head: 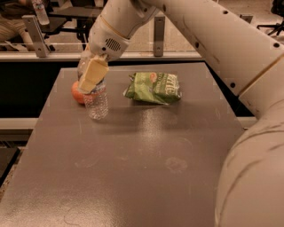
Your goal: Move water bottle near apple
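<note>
The water bottle [98, 104] is a small clear plastic bottle. It stands upright on the grey table [146, 168] at the far left. The red-orange apple [77, 93] lies just left of and behind it, touching or nearly touching it. My gripper [91, 76] comes down from the upper right and is opening around the bottle's upper part. One cream finger pad [94, 73] lies across the front of the bottle. The bottle's cap and label are hidden by the gripper.
A green crinkled snack bag [154, 88] lies to the right of the bottle at the table's far middle. My white arm [230, 48] crosses the upper right of the view. A rail with posts [35, 29] and a small distant bottle [41, 12] stand behind the table.
</note>
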`<control>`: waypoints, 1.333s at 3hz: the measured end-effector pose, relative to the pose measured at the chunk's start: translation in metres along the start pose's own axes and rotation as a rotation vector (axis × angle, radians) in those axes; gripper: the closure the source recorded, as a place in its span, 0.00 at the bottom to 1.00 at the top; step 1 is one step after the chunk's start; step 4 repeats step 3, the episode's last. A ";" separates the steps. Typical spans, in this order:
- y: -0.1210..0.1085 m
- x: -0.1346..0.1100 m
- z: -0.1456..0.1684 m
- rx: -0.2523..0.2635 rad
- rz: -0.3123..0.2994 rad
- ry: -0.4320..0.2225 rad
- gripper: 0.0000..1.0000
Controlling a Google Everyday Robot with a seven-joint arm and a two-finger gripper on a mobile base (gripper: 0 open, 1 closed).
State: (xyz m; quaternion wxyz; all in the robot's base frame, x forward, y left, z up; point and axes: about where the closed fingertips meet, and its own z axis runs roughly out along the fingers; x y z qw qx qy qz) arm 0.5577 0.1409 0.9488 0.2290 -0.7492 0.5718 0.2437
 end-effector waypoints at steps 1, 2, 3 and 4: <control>0.000 0.001 0.003 -0.006 0.002 -0.005 0.14; -0.001 0.000 0.005 -0.007 0.001 -0.007 0.00; -0.001 0.000 0.005 -0.007 0.001 -0.007 0.00; -0.001 0.000 0.005 -0.007 0.001 -0.007 0.00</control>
